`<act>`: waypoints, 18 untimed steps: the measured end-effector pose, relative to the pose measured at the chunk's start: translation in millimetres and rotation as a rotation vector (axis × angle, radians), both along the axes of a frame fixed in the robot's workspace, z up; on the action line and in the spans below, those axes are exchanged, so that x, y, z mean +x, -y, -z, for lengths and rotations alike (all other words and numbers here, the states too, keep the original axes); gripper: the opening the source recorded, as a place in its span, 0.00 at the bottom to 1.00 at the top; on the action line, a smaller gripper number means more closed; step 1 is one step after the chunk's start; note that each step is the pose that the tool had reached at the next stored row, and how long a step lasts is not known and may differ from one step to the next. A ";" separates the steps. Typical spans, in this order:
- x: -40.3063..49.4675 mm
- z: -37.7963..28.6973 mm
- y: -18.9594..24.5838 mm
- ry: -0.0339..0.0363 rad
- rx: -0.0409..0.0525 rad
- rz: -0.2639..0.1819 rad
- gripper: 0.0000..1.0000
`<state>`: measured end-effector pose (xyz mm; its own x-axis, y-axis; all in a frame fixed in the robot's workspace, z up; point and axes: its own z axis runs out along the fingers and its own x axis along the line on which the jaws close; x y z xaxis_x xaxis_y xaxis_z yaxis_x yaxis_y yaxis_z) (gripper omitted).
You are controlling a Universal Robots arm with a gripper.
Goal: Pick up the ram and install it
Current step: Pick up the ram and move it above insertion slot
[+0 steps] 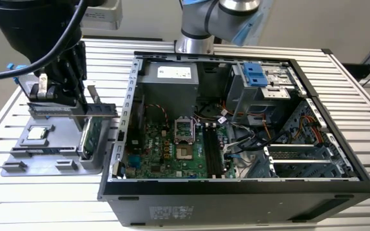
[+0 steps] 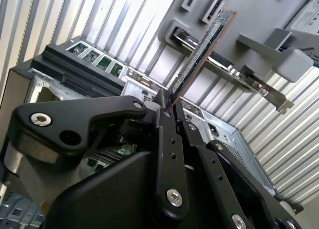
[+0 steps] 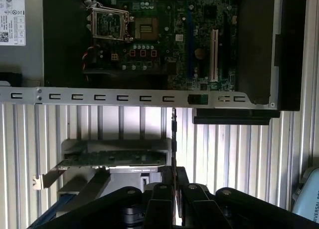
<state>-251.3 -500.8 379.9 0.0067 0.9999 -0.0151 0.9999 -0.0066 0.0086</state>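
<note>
The ram (image 1: 75, 110) is a slim dark stick held level above the grey parts tray (image 1: 18, 166), at the exterior view's left, beside the open computer case (image 1: 127, 144). My gripper (image 1: 61, 98) is shut on it from above. In the second wrist view the ram (image 2: 204, 49) sticks out from between the black fingers (image 2: 167, 139) of the gripper (image 2: 172, 109). Edge-on in the first wrist view, the ram (image 3: 173, 139) is a thin line rising from the gripper (image 3: 173, 176). The motherboard's long memory slots (image 1: 212, 154) lie inside the case.
A green expansion card (image 1: 90, 137) stands upright in the tray just under the ram, also seen as the card (image 3: 109, 159). A processor chip (image 1: 38, 133) lies on the tray. The case wall (image 3: 124, 97) separates the tray from the motherboard (image 3: 164, 34). Cables and drive bays (image 1: 262, 82) crowd the case's far side.
</note>
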 end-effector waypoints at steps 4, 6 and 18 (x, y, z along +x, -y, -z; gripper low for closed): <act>7.3 0.0 0.0 -0.0002 0.0000 0.000 0.00; 10.9 0.0 0.0 -0.0003 0.0000 0.000 0.00; 30.8 0.0 0.0 -0.0005 0.0001 0.000 0.00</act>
